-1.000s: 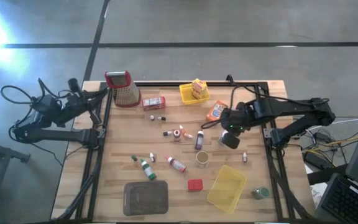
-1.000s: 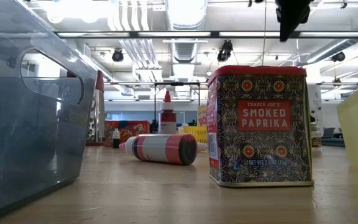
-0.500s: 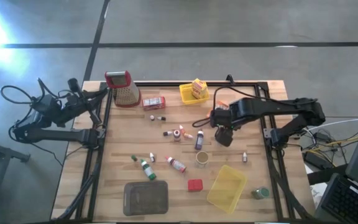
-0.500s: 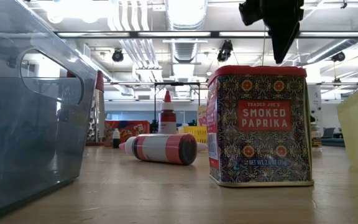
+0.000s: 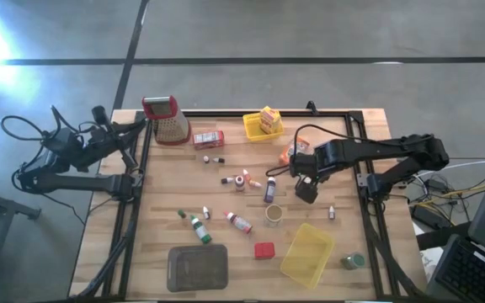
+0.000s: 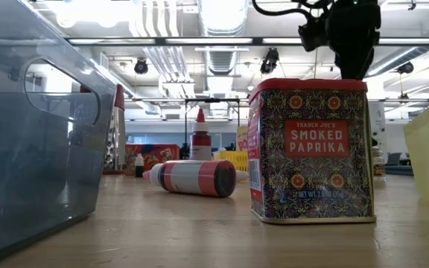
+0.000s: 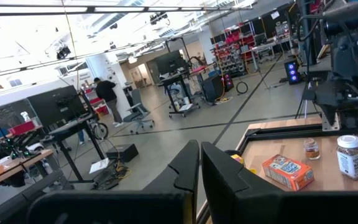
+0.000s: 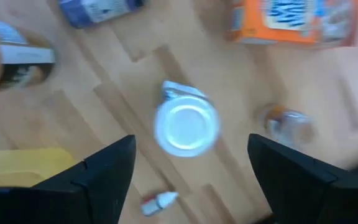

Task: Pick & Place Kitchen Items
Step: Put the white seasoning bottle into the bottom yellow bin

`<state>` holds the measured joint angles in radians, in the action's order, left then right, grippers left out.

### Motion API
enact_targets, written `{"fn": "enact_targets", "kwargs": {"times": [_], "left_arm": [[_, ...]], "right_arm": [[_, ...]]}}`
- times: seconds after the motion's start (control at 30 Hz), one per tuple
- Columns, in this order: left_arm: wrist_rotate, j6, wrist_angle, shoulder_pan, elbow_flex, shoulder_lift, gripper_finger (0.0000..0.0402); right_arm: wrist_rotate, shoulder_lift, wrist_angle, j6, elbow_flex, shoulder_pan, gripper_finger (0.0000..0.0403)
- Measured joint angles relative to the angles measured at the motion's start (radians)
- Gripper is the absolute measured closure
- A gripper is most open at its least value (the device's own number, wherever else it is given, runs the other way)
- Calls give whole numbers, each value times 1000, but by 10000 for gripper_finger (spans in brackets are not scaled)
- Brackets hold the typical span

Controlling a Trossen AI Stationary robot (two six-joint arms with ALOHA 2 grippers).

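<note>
My right gripper (image 5: 306,190) (image 8: 188,180) hangs open over the middle right of the table, pointing down. A small jar with a white lid (image 8: 186,124) stands upright on the wood right below it, between the two fingers and untouched. Around it lie an orange box (image 5: 293,150), a purple bottle (image 5: 270,192), a brown jar (image 5: 274,215) and a tiny dropper bottle (image 5: 331,212). More small bottles (image 5: 199,229) lie scattered mid-table. A red box (image 5: 209,139) lies at the far side and a red tin (image 6: 311,149) stands near the front. My left gripper (image 7: 199,165) is shut over the table's left side.
A metal grater (image 5: 169,118) stands at the far left. A small yellow basket (image 5: 253,128) at the far edge holds a yellow box. A larger yellow basket (image 5: 308,252) and a grey tray (image 5: 198,267) sit at the near edge. A person stands far off in the room.
My right gripper has come down toward the table over the white-lidded jar, swinging a little toward the left edge and back, and its fingers have spread apart. No object has moved.
</note>
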<state>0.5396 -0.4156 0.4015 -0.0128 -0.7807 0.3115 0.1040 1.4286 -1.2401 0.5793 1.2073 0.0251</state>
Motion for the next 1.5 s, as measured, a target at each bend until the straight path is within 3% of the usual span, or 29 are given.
{"fn": "enact_targets", "kwargs": {"times": [0.37, 1.27, 1.5], "left_arm": [[0, 0, 0, 0, 0, 0, 378], [0, 0, 0, 0, 0, 0, 378], [0, 0, 0, 0, 0, 0, 378]], "right_arm": [[-34, -8, 109, -3, -129, -46, 81], [-53, -7, 256, -18, -264, -85, 198], [-52, -7, 253, -30, -263, -85, 183]]}}
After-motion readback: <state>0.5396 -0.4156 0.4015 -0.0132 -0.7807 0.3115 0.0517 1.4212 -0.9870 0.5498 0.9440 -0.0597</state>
